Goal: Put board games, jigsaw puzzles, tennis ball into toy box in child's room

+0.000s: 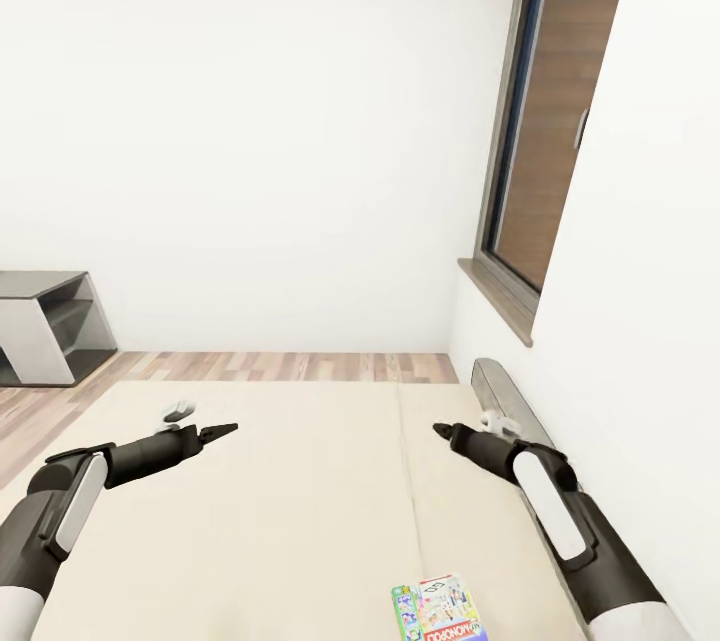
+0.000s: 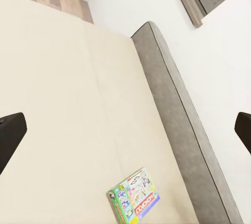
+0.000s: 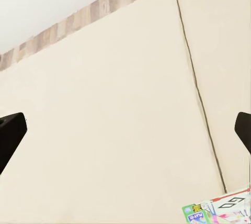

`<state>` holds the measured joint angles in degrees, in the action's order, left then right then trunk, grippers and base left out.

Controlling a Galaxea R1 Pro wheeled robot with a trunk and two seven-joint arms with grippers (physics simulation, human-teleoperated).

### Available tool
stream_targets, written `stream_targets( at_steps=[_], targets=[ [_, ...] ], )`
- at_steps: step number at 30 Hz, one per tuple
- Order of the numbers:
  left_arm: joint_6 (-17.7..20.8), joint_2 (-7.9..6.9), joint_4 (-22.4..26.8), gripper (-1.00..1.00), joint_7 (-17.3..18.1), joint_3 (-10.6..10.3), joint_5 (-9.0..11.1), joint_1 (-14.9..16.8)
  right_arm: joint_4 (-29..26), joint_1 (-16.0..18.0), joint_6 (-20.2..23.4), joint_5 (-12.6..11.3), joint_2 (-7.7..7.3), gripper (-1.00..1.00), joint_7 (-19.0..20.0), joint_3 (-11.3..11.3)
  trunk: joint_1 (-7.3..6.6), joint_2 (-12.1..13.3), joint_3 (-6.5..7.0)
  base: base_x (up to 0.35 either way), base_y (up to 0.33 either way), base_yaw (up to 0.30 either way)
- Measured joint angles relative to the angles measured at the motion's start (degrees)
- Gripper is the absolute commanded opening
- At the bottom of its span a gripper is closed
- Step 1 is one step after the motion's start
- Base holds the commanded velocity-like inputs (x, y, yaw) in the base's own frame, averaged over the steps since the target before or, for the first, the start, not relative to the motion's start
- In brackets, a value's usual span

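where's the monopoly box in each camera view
Head view: the Monopoly box lies at the bottom edge, right of centre, on the beige bed.
Left wrist view: at the bottom, centre-right, near the grey headboard.
Right wrist view: only a corner shows, at the bottom right.
Shared landmark: the seam in the beige sheet, which runs toward the box.

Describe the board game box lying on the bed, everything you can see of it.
The board game box is a flat rectangular box that looks like printed cardboard, white and green with a busy colourful picture and a red "Monopoly" logo strip. It lies flat, face up, on the beige sheet of the bed, on the side nearer the grey headboard. Nothing else touches it; both hands hover apart from it.
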<state>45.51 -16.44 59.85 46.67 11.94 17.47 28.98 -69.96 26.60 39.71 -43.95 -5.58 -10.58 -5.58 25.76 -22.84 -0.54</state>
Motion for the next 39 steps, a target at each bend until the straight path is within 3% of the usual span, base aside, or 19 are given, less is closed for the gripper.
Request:
stream_targets(
  at_steps=[5,7,10,12,19,39],
  targets=[
    [0.1,-0.07,0.0,1.00,0.0,0.2,0.0,0.0,6.3,9.3,6.2,-0.2,0.19,1.00,-8.9,0.1,0.00,0.0,-0.01,0.000,0.000,0.000],
    [0.1,-0.08,0.0,1.00,0.0,0.1,0.0,0.0,11.9,13.7,7.2,-0.4,0.42,1.00,-13.2,0.1,0.00,0.0,0.00,0.000,0.000,0.000],
    [0.3,-0.09,0.1,1.00,0.0,0.1,0.0,0.0,19.4,18.7,7.7,-0.6,0.59,1.00,-15.9,0.1,0.00,0.0,-0.01,0.000,0.000,0.000],
    [0.4,-0.09,0.1,1.00,0.0,0.1,0.0,0.0,21.3,20.0,7.7,-0.7,0.62,1.00,-16.3,0.1,0.00,0.0,-0.01,0.000,0.000,0.000],
    [0.6,-0.09,0.2,1.00,0.0,0.1,0.0,0.0,23.3,21.4,7.5,-0.7,1.22,1.00,-17.0,0.0,0.00,0.0,-0.01,0.000,0.000,0.000],
    [0.7,-0.17,0.2,1.00,0.0,0.1,0.0,0.0,23.7,20.9,8.1,-0.1,1.59,1.00,-17.1,-0.5,0.00,0.0,-0.01,0.000,0.000,0.000]
  ],
)
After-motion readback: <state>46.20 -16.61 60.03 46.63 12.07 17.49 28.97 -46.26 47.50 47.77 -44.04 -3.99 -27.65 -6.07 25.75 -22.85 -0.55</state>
